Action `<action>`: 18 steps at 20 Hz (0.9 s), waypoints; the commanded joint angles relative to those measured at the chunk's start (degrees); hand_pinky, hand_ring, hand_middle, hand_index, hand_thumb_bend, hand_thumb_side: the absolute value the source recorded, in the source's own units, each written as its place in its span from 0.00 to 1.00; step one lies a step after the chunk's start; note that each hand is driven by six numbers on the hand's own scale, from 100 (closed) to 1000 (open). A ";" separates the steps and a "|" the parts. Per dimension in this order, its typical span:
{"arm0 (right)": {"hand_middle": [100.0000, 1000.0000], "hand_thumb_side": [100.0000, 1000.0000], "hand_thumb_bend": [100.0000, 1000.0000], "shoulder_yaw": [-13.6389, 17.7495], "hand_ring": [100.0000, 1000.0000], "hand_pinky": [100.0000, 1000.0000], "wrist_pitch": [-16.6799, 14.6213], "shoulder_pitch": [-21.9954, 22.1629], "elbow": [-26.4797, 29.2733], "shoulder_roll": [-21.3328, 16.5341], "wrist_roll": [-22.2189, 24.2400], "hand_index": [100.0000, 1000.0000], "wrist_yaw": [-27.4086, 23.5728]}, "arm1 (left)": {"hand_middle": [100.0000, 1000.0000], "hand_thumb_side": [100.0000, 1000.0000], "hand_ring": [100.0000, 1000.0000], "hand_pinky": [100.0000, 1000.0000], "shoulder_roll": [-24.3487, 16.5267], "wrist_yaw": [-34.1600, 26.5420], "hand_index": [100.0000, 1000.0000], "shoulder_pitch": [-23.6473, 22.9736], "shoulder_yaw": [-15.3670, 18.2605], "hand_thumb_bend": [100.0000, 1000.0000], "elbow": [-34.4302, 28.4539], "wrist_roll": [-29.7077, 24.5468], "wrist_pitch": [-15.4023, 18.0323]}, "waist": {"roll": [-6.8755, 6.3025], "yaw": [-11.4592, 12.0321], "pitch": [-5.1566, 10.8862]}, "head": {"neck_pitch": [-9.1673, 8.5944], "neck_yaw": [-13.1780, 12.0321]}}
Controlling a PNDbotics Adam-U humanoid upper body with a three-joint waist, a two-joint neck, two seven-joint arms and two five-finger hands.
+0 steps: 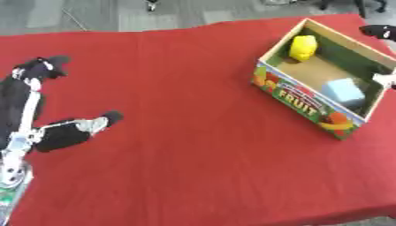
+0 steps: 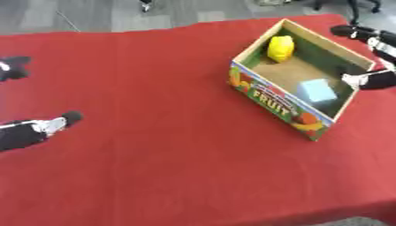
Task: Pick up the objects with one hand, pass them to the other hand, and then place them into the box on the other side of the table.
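At the near edge, the red cloth (image 1: pixel 193 145) was seen to end in a strip of grey floor at the lower right corner. A wide bare stretch of cloth was left between the 2 hands, from the near edge to the far one.

At the left, the left hand (image 1: pixel 66 132) was held above the cloth, fingers spread apart and straight, nothing held. Open cloth lay all round its fingertips.

Farther back and to the right, the box (image 2: pixel 272 106) was set askew near the right edge, its printed side turned toward the centre. A pale blue block (image 2: pixel 317 92) was seen in its nearer end and a yellow object (image 2: pixel 280 47) in its far end, well apart.

The right hand (image 2: pixel 371 78) was held just beside the box's right wall, at the cloth's edge; its fingers were apart.

Beyond the far edge, grey floor was shown.
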State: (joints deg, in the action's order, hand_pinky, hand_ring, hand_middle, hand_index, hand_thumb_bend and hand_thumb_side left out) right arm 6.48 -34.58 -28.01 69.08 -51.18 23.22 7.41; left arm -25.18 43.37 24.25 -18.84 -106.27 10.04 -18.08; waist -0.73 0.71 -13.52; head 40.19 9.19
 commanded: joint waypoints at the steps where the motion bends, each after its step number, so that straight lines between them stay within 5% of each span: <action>1: 1.00 0.25 0.00 1.09 1.00 0.98 1.91 -0.48 3.04 -1.93 -1.14 1.00 -9.76 | 0.57 0.52 0.64 0.72 -0.76 0.21 0.82 0.59 0.98 0.82 -0.61 0.01 0.16 | 0.05 -0.10 1.00 | -0.05 -0.48; 5: 0.94 0.36 0.00 1.36 1.00 0.96 4.04 -0.39 5.37 -1.43 -0.53 0.95 -19.27 | 0.57 0.51 0.64 0.71 -1.03 0.03 0.82 0.59 1.45 0.81 -0.78 0.12 0.05 | -0.06 -0.08 1.25 | 0.29 -1.64; 10: 1.00 0.37 0.00 1.79 1.00 0.99 6.91 0.04 7.47 -0.68 3.97 1.00 -29.75 | 0.57 0.51 0.64 0.71 -3.00 -1.83 0.82 0.93 3.41 0.74 -2.18 0.61 -0.96 | -0.44 0.03 1.79 | 1.80 -6.17; 15: 1.00 0.38 0.00 2.50 1.00 1.00 10.81 0.87 10.27 -0.37 8.85 1.00 -37.84 | 0.61 0.57 0.64 0.70 -6.86 -6.22 0.83 1.62 6.29 0.43 -4.31 0.83 -3.09 | -0.77 0.11 2.06 | 2.25 -9.73; 18: 1.00 0.39 0.00 3.02 1.00 1.00 13.47 1.56 12.07 -0.20 11.50 1.00 -39.67 | 0.63 0.52 0.65 0.70 -9.77 -10.73 0.83 2.68 8.21 0.32 -4.93 -0.59 -4.72 | -0.83 0.16 2.09 | 2.23 -10.84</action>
State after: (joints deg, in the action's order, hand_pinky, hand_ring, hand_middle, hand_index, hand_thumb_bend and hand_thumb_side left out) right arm 8.48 -22.04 -26.01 79.50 -49.96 33.70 -30.96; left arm -32.29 34.25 26.02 -12.13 -109.87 9.76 -22.11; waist -1.73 0.81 -12.66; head 42.21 -1.01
